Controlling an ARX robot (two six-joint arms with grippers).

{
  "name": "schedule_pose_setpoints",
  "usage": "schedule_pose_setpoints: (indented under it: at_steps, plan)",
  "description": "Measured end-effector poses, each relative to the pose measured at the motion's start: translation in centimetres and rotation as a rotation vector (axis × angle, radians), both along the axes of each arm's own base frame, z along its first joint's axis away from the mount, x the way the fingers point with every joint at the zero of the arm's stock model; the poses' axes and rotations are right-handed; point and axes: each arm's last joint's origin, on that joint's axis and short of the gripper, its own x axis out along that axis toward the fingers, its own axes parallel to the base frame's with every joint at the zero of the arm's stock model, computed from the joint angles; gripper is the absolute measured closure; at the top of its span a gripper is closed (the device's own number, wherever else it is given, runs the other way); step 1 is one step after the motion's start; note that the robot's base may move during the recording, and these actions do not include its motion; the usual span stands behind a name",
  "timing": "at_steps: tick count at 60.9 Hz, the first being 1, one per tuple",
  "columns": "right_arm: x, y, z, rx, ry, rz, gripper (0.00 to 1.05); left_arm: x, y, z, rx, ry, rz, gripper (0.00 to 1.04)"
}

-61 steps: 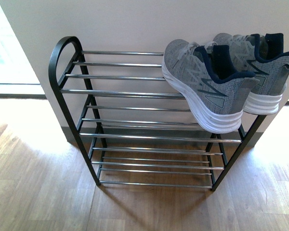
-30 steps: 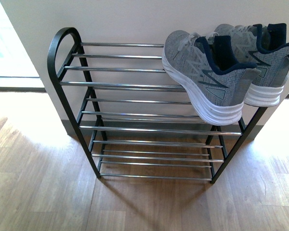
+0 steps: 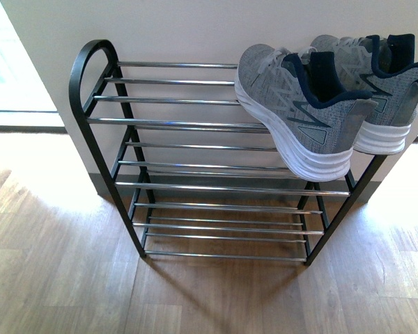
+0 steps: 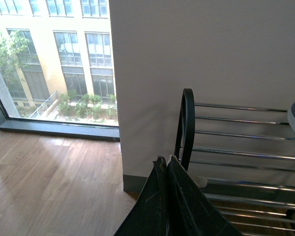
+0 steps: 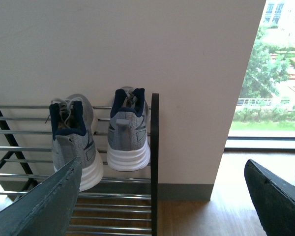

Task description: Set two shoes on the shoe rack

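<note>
grey knit over white soles, up on the top tier of the shoe rack point(image 3: 85, 66): inner sneaker point(image 3: 292, 115) and outer sneaker point(image 3: 390, 90), parked side by side at the right end. toes to the pale wall point(image 3: 195, 28), dark blue collars facing out. heels poking past the front bar, with the inner heel lower. just beside each other; touching or not, cannot tell. rack planted on the wooden floor point(image 3: 56, 278), back against the wall, with thin chrome bars running between black end frames.

left gripper point(image 4: 165, 160): dark fingers point(image 4: 184, 201) pressed together, pinching nothing, hanging near the curved black frame at the rack's left end. right gripper point(image 5: 162, 164): fingers point(image 5: 49, 201) spread wide, nothing between, held back from the rack's right end and facing both heels. bright window point(image 4: 54, 64) past the wall's edge in the left wrist view.
</note>
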Motion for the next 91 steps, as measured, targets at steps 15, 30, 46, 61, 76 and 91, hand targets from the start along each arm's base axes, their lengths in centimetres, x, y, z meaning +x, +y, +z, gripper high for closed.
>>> schedule_pose_setpoints:
  at_steps: [15, 30, 46, 61, 76, 91]
  plan:
    - [0.0, 0.0, 0.0, 0.000, 0.000, 0.000, 0.09, -0.9, 0.0, 0.3, 0.000, -0.010, 0.000, 1.04]
    - [0.0, 0.0, 0.0, 0.000, 0.000, 0.000, 0.09, -1.7, 0.0, 0.4, 0.000, -0.016, 0.000, 1.04]
    - [0.0, 0.0, 0.0, 0.000, 0.000, 0.000, 0.09, -2.4, 0.0, 0.3, 0.000, -0.014, 0.000, 1.04]
    - [0.0, 0.0, 0.0, 0.000, 0.000, 0.000, 0.09, -3.5, 0.0, -0.1, 0.000, 0.012, 0.000, 1.04]
    - [0.0, 0.0, 0.0, 0.000, 0.000, 0.000, 0.09, -3.6, 0.0, -0.1, 0.001, 0.004, 0.001, 1.04]
    - [0.0, 0.0, 0.0, 0.000, 0.000, 0.000, 0.09, -3.6, 0.0, -0.1, 0.000, 0.004, 0.001, 0.63]
